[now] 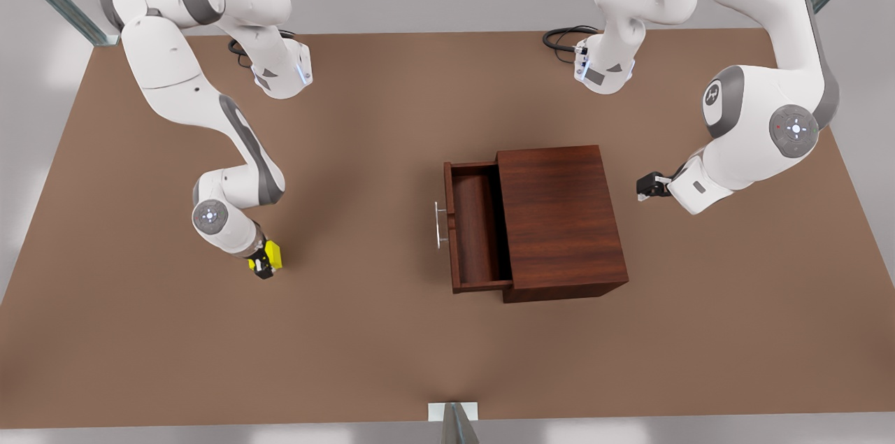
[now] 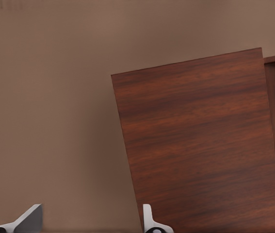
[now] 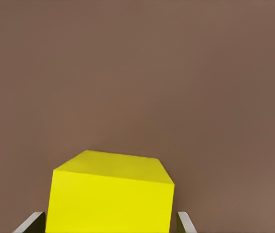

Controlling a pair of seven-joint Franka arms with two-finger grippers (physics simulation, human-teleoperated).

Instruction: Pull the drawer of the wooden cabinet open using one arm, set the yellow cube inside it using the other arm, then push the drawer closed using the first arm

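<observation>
Two arms on the table [image 1: 391,360], right gripper [image 1: 263,263] clamped on yellow cube [image 1: 270,255] at ~8 o'clock, drawer [image 1: 475,227] pulled open from wooden cabinet [image 1: 559,220], left gripper [image 1: 647,185] at 3 o'clock w/ fingers [image 2: 28,219] apart, holding nothing.

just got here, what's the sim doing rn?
The dark reddish-brown wooden cabinet has its shallow drawer pulled open. The right tool, at the front view's left, is shut on the small yellow cube on or just above the brown table. The left tool waits open to the right of the cabinet.
</observation>
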